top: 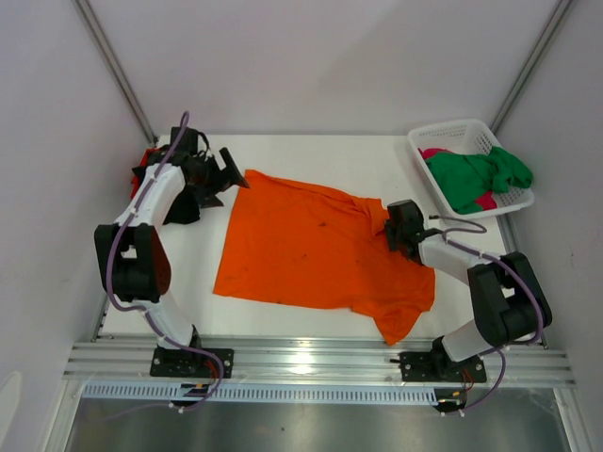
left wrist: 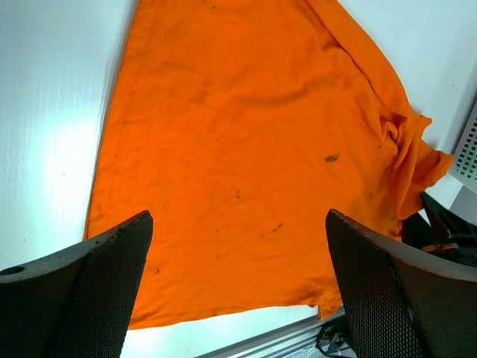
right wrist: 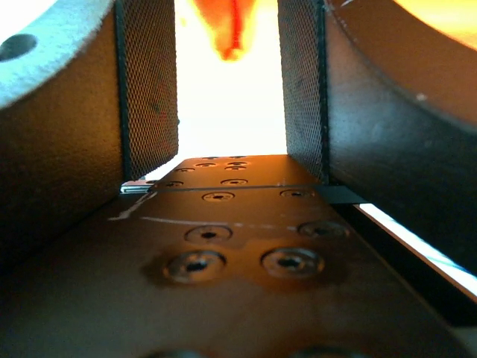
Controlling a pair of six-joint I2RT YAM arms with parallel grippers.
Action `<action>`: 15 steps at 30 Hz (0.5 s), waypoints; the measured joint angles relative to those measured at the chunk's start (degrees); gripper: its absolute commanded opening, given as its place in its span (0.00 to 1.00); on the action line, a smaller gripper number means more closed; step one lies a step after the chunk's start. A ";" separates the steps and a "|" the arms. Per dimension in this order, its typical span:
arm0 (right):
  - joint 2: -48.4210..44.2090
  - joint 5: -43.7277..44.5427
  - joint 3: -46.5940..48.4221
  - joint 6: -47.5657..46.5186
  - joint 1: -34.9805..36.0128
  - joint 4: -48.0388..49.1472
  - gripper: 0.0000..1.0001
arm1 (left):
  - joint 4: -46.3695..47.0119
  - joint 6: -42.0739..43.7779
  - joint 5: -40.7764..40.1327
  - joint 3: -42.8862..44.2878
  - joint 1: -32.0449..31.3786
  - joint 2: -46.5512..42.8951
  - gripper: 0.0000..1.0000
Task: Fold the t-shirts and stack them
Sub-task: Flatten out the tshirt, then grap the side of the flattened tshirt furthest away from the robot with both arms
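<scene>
The orange t-shirt (top: 311, 245) lies spread wide on the white table, its right sleeve bunched up. My left gripper (top: 229, 179) hovers open at the shirt's far left corner; between its fingers the left wrist view shows the orange cloth (left wrist: 238, 127) below, untouched by my left gripper (left wrist: 238, 224). My right gripper (top: 392, 226) sits low on the bunched right sleeve. In its wrist view my right gripper (right wrist: 227, 45) has its pads apart, with a fold of orange cloth (right wrist: 231, 33) at the tips. A green shirt (top: 476, 174) and a pink one (top: 435, 153) lie in the basket. Red (top: 149, 160) and black (top: 184, 209) cloth lie behind the left arm.
The white lattice basket (top: 462, 127) stands at the back right corner of the table (top: 311, 155). A metal rail (top: 311, 358) runs along the near edge by the arm bases. Slanted frame posts rise at the back left and back right.
</scene>
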 measured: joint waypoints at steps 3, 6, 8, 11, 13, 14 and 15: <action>0.22 0.00 1.09 -0.59 0.00 0.46 0.44 | 0.04 0.00 0.02 0.00 0.11 0.00 0.99; 0.22 0.02 1.51 -1.27 -0.02 0.74 0.44 | 0.37 -0.02 0.04 -0.13 0.13 0.09 1.00; 0.22 0.02 1.60 -1.68 -0.04 0.72 0.44 | 0.55 -0.04 0.09 -0.24 0.13 0.35 1.00; 0.22 0.02 1.79 -2.21 -0.28 0.72 0.44 | 0.92 -0.04 0.22 -0.33 0.13 1.05 1.00; 0.22 0.00 1.86 -2.34 -0.39 0.72 0.44 | 1.09 -0.04 0.26 -0.35 0.13 1.46 0.99; 0.22 0.02 1.88 -2.45 -0.44 0.70 0.43 | 1.22 -0.04 0.26 -0.35 0.13 1.66 0.99; 0.22 0.00 1.90 -2.51 -0.50 0.70 0.43 | 1.29 -0.04 0.26 -0.35 0.13 1.75 1.00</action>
